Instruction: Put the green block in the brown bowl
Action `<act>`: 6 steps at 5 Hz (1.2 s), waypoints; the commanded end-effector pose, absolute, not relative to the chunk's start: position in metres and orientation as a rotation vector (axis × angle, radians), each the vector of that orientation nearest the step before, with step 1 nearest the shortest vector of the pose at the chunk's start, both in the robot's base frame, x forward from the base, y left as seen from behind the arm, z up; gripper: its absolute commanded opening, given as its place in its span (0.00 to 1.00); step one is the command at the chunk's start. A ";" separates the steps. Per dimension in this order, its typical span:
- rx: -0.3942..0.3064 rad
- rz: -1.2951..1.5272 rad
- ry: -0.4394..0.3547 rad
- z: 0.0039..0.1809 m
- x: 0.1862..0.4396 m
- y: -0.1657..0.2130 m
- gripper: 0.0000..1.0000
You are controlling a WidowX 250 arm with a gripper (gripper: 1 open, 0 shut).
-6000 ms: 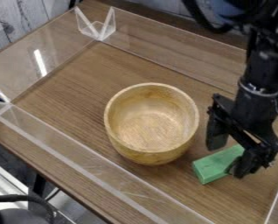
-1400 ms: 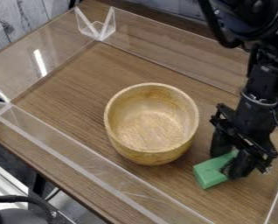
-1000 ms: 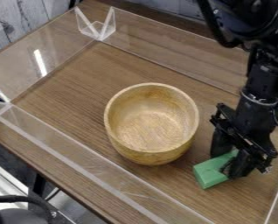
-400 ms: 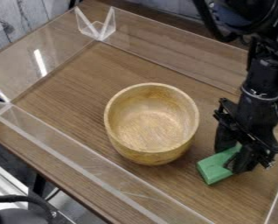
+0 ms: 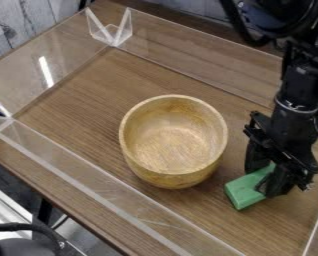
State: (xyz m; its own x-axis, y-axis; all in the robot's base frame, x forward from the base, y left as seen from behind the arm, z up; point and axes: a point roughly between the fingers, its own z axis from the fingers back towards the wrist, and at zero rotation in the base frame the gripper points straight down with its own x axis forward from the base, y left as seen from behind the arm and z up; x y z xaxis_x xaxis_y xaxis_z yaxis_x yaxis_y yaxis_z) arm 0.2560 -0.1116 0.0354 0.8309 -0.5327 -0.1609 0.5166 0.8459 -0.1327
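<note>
At the lower right of the frame, the end effector [image 5: 269, 172] is at the green block [image 5: 247, 193], and its dark fingers cover the upper right part of this block. The fingers are closed on the block, as it looks to me. The block lies low at the tabletop [image 5: 88, 115], with its bare end pointing to the lower left. The black arm [image 5: 303, 85] comes down from the upper right corner.

Near the block, on its upper left side, stands the bowl [image 5: 173, 150], close to the middle of the frame. It is upright, and I can see its pale inside. The block is outside of the bowl.

Toward the upper left of the frame there is a clear plastic piece [image 5: 110, 28] with pointed shape. In the lower left corner I see a black cable [image 5: 28, 228], which makes a curve.
</note>
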 end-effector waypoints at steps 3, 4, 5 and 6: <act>-0.069 -0.545 0.076 0.082 0.265 -0.105 0.00; -0.046 -0.523 0.055 0.100 0.265 -0.095 0.00; -0.025 -0.477 0.046 0.113 0.267 -0.075 0.00; -0.014 -0.419 0.054 0.115 0.267 -0.047 0.00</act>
